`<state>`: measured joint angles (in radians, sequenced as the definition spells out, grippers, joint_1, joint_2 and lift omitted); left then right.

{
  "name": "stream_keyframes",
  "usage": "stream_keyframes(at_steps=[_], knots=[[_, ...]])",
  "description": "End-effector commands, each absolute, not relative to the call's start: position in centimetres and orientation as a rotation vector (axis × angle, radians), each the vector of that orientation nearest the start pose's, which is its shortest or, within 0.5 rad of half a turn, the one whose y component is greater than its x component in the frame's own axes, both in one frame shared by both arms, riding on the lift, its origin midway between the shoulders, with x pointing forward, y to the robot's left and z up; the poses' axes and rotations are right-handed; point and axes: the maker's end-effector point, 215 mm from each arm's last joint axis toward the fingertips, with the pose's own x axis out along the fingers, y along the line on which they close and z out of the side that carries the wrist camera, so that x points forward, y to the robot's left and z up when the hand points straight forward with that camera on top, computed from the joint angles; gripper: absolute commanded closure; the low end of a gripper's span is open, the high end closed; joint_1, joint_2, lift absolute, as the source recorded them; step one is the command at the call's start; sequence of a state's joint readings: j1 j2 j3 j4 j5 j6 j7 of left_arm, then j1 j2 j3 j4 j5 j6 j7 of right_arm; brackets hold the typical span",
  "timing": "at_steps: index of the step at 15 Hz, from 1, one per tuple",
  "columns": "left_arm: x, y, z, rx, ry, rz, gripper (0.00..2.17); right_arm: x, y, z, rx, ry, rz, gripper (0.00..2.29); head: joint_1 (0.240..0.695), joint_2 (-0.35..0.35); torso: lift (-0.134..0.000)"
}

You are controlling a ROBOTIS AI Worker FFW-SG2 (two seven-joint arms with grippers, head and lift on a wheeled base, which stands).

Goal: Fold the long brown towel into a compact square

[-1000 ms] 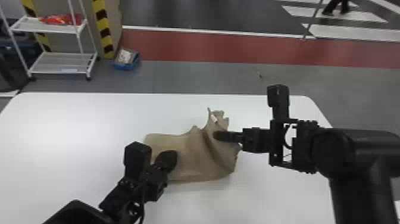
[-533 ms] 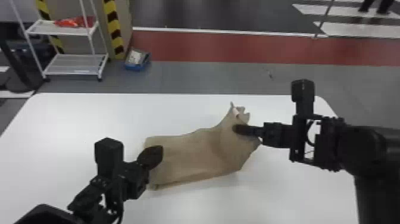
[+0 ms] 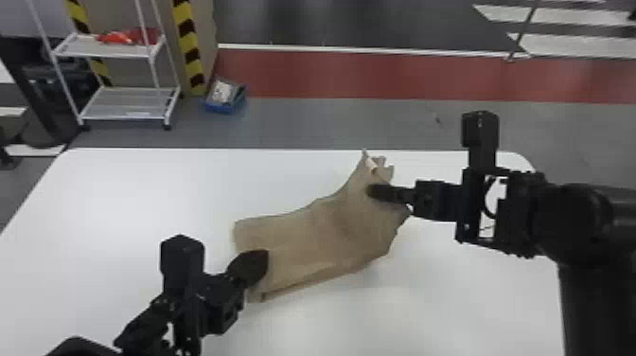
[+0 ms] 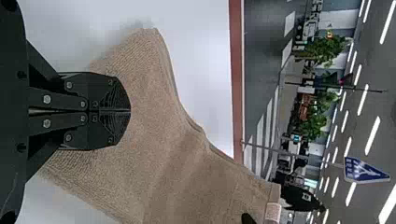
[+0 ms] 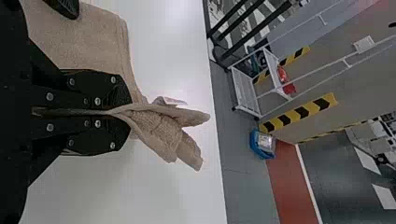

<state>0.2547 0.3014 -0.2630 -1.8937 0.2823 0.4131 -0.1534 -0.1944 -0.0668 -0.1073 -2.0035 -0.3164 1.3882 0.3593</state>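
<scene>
A: Where's the towel (image 3: 322, 236) lying?

B: On the white table (image 3: 118, 199), slantwise, its long axis running from the near left to the far right. Stacked edges show along its near side, so I'd say it's partly folded.

A: And which gripper is nearer the end that has to move?

B: The right gripper (image 3: 371, 191) — it has that far right end pinched between its fingers. The rest of the towel lies to its left and nearer the robot. A ruffled bit with a pale tag (image 3: 371, 164) pokes out past the fingertips.

A: What about the left gripper (image 4: 130, 111)?

B: Fingers pressed together, over the near corner of the towel's left end. I see no cloth between them. Whether it's pressing down, I can't tell.

A: So what does the next move call for?

B: Carrying the right end leftward along the long axis, I'd judge, then laying it flat on the other end. The left gripper sits right where it would land, so it may have to back off. That ruffle could fold under crookedly, too.

A: Anything else nearby?

B: A white cart (image 3: 128, 104) and a blue box (image 3: 225, 97) on the floor beyond the table — neither is in the way.
</scene>
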Motion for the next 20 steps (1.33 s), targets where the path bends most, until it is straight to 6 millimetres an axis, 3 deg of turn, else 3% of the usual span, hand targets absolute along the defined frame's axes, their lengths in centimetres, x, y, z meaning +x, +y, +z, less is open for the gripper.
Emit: stream_keyframes(at_steps=[1,3,6,14,20], knots=[[45.2,9.8,-45.5,-0.028,0.434,-0.503,1.92,52.8,-12.4,-34.5,0.282,0.720,0.511,1.64,0.695,-0.052,-0.125],[45.2,9.4,-45.5,-0.028,0.432,-0.506,1.92,52.1,-9.6,-35.1,0.234,0.746,0.547,1.64,0.695,-0.033,-0.125],[44.8,8.6,-45.7,-0.027,0.436,-0.521,1.92,51.4,-7.0,-35.5,0.190,0.751,0.578,1.64,0.695,-0.007,-0.125],[43.8,5.4,-45.9,-0.025,0.439,-0.564,1.92,49.5,-2.0,-37.3,0.128,0.782,0.652,1.64,0.695,0.031,-0.125],[43.4,5.0,-46.1,-0.024,0.446,-0.567,1.92,49.2,0.0,-38.6,0.103,0.780,0.671,1.52,0.695,0.051,-0.125]])
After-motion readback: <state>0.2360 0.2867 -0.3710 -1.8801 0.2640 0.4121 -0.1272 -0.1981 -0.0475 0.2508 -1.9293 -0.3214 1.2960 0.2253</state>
